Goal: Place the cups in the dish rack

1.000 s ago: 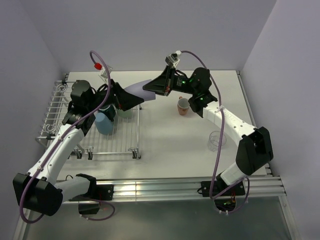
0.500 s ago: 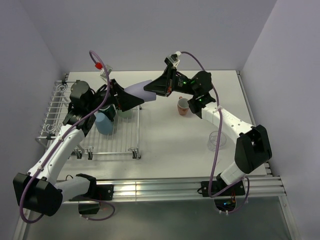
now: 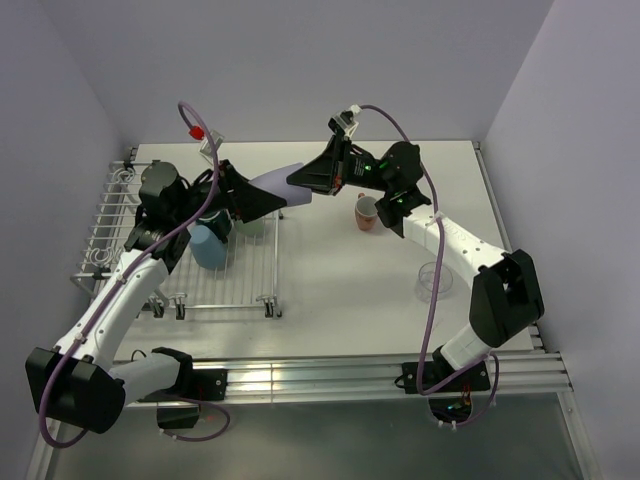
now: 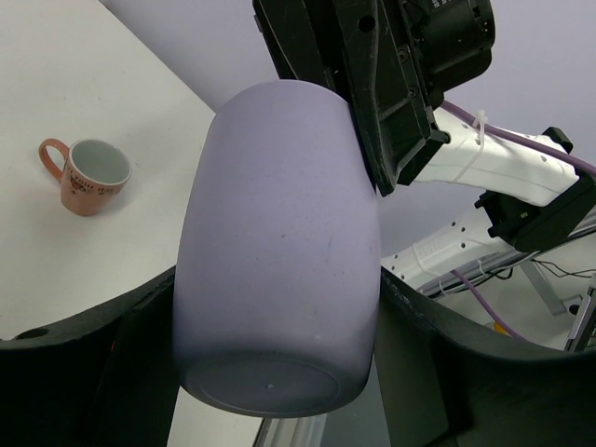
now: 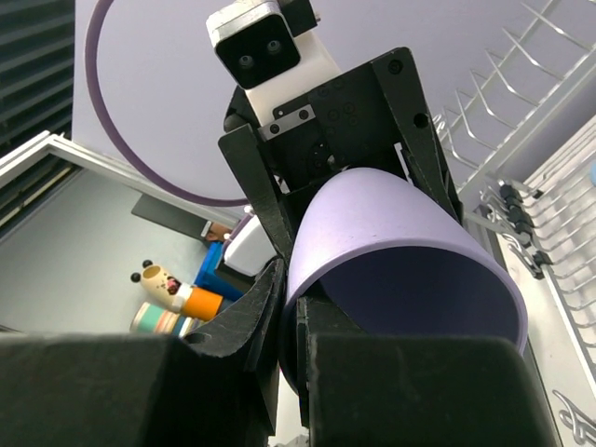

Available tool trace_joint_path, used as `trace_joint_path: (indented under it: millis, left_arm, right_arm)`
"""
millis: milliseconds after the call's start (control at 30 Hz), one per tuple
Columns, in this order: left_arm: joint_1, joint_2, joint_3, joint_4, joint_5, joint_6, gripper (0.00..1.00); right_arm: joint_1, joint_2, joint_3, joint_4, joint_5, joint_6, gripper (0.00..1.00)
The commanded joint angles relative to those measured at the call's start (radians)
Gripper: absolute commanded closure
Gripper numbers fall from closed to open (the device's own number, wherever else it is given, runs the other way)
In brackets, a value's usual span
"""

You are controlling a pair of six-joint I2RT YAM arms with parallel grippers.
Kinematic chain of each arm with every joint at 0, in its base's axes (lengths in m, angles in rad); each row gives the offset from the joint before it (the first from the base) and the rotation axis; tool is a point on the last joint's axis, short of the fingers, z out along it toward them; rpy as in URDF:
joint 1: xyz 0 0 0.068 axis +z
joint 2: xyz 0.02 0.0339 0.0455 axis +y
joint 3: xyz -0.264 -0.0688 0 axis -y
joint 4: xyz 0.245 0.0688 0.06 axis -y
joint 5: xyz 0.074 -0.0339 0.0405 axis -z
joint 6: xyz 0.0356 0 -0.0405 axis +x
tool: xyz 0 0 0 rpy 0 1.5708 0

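Note:
The lavender cup [image 3: 278, 183] hangs in mid-air over the rack's right edge, lying on its side between both grippers. My left gripper [image 3: 262, 195] clasps its base end [image 4: 279, 251], a finger against each side. My right gripper [image 3: 305, 178] pinches the cup's rim [image 5: 400, 223], one finger inside and one outside. The silver wire dish rack [image 3: 110, 215] sits at the left and holds the blue cup [image 3: 207, 246], with a dark green mug [image 3: 215, 222] and a pale green cup [image 3: 250, 226] partly hidden under my left arm.
The salmon-orange cup [image 3: 367, 212] stands upright on the white table right of centre and also shows in the left wrist view [image 4: 91, 175]. The clear cup [image 3: 434, 280] stands further right, near my right forearm. Grey walls close in the back and sides.
Both grippers stay on the lavender cup; the joined grippers and cup have shifted only slightly. Nothing else moved.

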Motion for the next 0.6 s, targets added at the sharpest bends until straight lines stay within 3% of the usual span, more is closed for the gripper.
trace_joint_path:
  millis: [0, 100, 200, 333, 400, 567]
  left_arm:
    - [0.003, -0.032, 0.009, 0.041, 0.002, -0.001, 0.27]
    - [0.004, -0.033, 0.011, 0.038, -0.001, 0.002, 0.32]
    - [0.004, -0.032, 0.009, 0.050, 0.003, -0.010, 0.47]
    - [0.003, -0.032, 0.015, 0.056, 0.003, -0.016, 0.88]
    - [0.003, -0.036, 0.021, 0.038, -0.003, -0.007, 0.99]
    - [0.003, -0.044, 0.052, -0.072, -0.055, 0.051, 1.00]
  right_arm:
    - [0.001, -0.030, 0.005, -0.048, -0.010, -0.074, 1.00]
    - [-0.001, -0.034, -0.001, -0.059, -0.006, -0.086, 1.00]
    - [-0.001, -0.040, -0.001, -0.093, -0.003, -0.115, 1.00]
    - [-0.001, -0.051, -0.007, -0.132, 0.009, -0.157, 0.99]
    - [-0.001, -0.066, -0.006, -0.203, 0.021, -0.216, 0.92]
    - [-0.003, -0.121, 0.036, -0.512, 0.140, -0.410, 0.65]
